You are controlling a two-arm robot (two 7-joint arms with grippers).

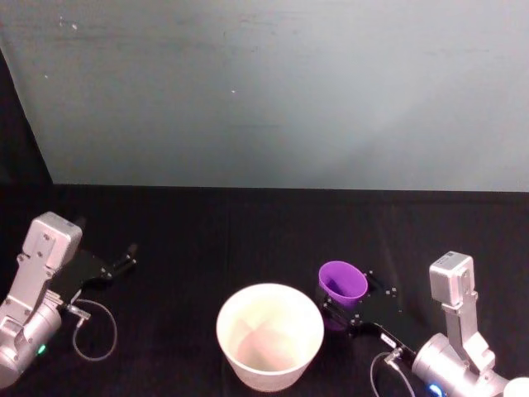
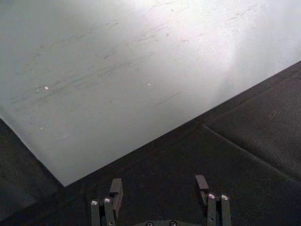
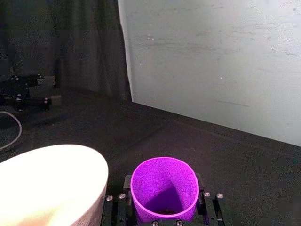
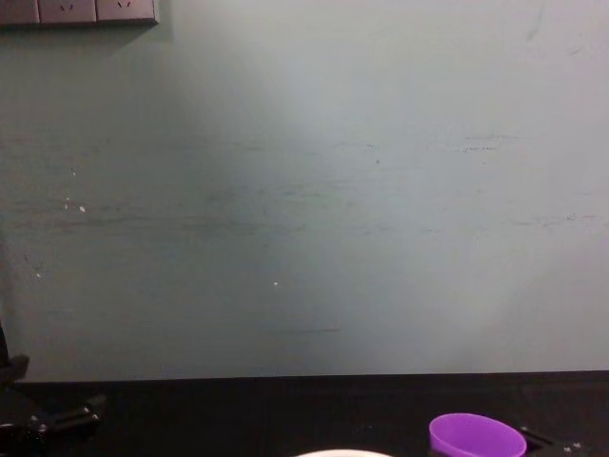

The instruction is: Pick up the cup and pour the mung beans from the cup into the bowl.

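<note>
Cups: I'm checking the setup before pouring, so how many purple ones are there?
1. The cup sits in the right gripper, just right of the bowl. The left gripper is parked open at the table's left. More could be hidden out of view.

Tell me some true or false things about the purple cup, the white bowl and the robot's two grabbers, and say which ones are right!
1. The cup is purple. True.
2. The bowl is black. False: it is white.
3. The right gripper has the cup between its fingers. True.
4. The left gripper is holding the bowl. False: it is open with nothing in it, off on the robot's left, away from the bowl.
5. The cup is on the robot's left side of the bowl. False: it is just to the bowl's right.
</note>
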